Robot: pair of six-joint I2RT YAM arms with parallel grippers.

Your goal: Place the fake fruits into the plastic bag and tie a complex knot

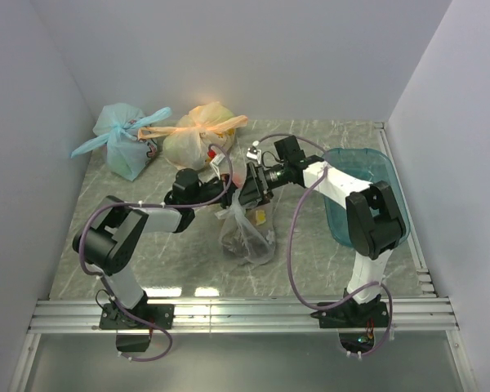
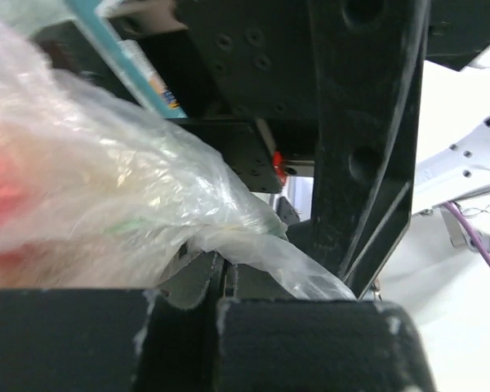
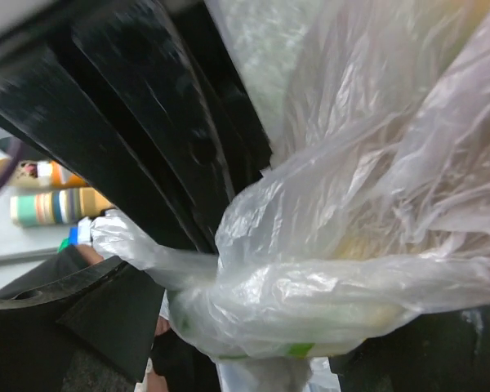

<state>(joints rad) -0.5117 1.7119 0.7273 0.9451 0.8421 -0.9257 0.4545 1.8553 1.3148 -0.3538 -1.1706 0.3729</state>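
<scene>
The clear plastic bag [image 1: 247, 235] stands mid-table, and dark and yellow fake fruits [image 1: 251, 242] show through its wall. Its neck is pulled up between my two grippers. My left gripper [image 1: 222, 189] is shut on a flattened strip of the bag's handle [image 2: 265, 253]; a red fruit [image 2: 4, 184] blurs through the plastic beside it. My right gripper [image 1: 250, 186] is open, its fingers wide apart on either side of the bunched bag [image 3: 343, 269]. A twisted strand [image 3: 159, 261] runs into a band wrapped across the bunch. I cannot tell whether this forms the knot.
A tied light blue bag [image 1: 124, 140] and a tied orange-yellow bag [image 1: 198, 135] sit at the back left. A teal plastic bin [image 1: 376, 175] stands at the right, under the right arm. Grey walls close in on the left, back and right.
</scene>
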